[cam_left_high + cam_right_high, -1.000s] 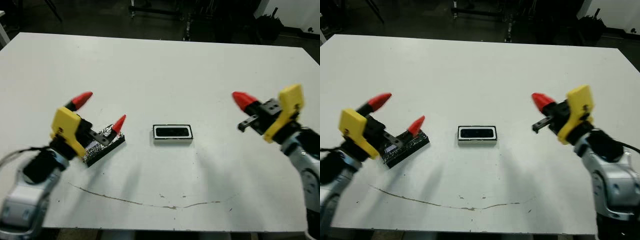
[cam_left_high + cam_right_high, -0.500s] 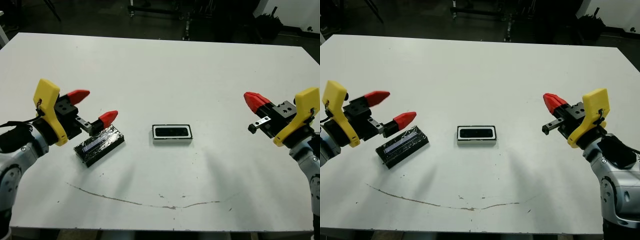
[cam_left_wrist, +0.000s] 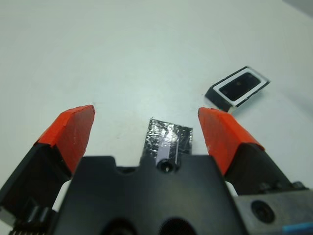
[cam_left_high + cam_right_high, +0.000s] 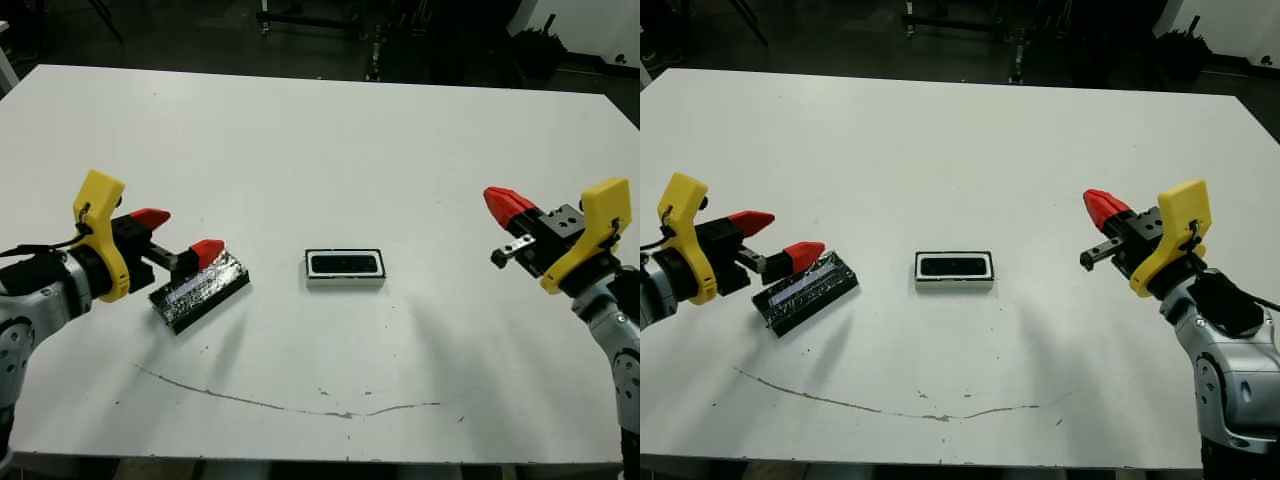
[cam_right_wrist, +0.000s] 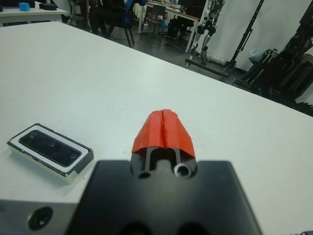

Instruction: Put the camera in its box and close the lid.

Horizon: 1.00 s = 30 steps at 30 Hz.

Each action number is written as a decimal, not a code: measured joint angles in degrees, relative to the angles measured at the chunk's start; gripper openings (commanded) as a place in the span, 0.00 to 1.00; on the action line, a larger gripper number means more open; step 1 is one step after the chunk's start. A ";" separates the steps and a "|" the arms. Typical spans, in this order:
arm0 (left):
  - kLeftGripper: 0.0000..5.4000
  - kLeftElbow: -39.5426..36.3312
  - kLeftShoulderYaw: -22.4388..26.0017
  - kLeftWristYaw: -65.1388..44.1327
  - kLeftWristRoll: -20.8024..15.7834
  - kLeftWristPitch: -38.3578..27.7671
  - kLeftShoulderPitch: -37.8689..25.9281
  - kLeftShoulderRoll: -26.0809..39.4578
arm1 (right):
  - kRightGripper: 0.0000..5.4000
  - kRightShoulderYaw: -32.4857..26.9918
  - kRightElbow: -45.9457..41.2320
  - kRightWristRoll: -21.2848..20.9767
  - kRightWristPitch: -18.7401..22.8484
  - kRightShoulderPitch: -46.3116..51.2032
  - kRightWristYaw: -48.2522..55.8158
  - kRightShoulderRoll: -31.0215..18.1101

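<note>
White table (image 4: 330,150), box (image 4: 345,266) near the middle with the camera (image 4: 344,263) lying flat inside its white lining. Shiny-topped lid (image 4: 200,289) flat on the table well to the left of the box, angled. Left gripper (image 4: 178,235) at the lid's left end, red fingers spread apart, one fingertip over the lid's edge. Right gripper (image 4: 507,207) well apart from the box on the right, above the table, fingers pressed together, holding nothing.

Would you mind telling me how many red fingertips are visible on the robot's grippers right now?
4 in the head views: two spread apart on the left gripper, at the lid, and two showing on the right gripper, whose two tips are pressed together in its wrist view.
</note>
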 measured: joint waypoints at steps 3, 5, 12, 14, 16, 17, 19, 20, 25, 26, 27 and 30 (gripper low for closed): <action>1.00 -0.05 -1.52 0.07 1.46 0.40 0.00 1.07 | 0.00 0.11 0.09 0.03 0.00 0.00 -0.03 0.00; 1.00 -0.06 -2.33 0.33 2.16 0.75 0.00 1.33 | 0.00 0.12 0.08 0.05 0.01 0.00 -0.18 0.00; 1.00 1.62 -3.74 0.15 2.78 1.61 -0.05 1.44 | 0.00 0.11 0.06 0.52 0.03 0.07 -0.43 -0.01; 1.00 2.13 -4.27 -0.15 2.85 2.19 -0.06 1.69 | 0.00 0.11 -0.11 0.52 0.04 0.25 -0.53 -0.02; 1.00 2.32 -4.76 -0.48 2.99 2.54 -0.07 2.12 | 0.00 0.12 -0.36 0.44 0.09 0.44 -0.91 -0.03; 1.00 2.32 -5.02 -0.61 3.17 2.73 -0.07 2.36 | 0.00 0.13 -0.51 0.38 0.11 0.51 -1.08 -0.04; 1.00 2.34 -5.38 -0.63 3.31 3.59 -0.08 2.49 | 0.00 0.20 -0.74 0.18 0.12 0.56 -1.21 -0.06; 1.00 2.34 -5.43 -0.63 3.28 4.14 -0.08 2.49 | 0.00 0.22 -0.75 0.17 0.11 0.59 -1.21 -0.06; 1.00 2.18 -5.46 -0.35 3.30 5.58 -0.08 2.45 | 0.00 0.23 -0.74 0.11 0.11 0.92 -1.21 -0.06; 1.00 2.15 -5.53 -0.33 3.34 5.70 -0.08 2.45 | 0.00 0.24 -0.74 0.10 0.10 1.03 -1.21 -0.06; 1.00 2.15 -5.68 -0.39 3.38 5.74 -0.08 2.46 | 0.00 0.24 -0.74 0.09 0.10 1.11 -1.21 -0.06; 1.00 2.16 -6.08 -1.13 3.36 5.74 -0.08 2.48 | 0.00 0.26 -0.73 0.09 0.09 1.18 -1.21 -0.06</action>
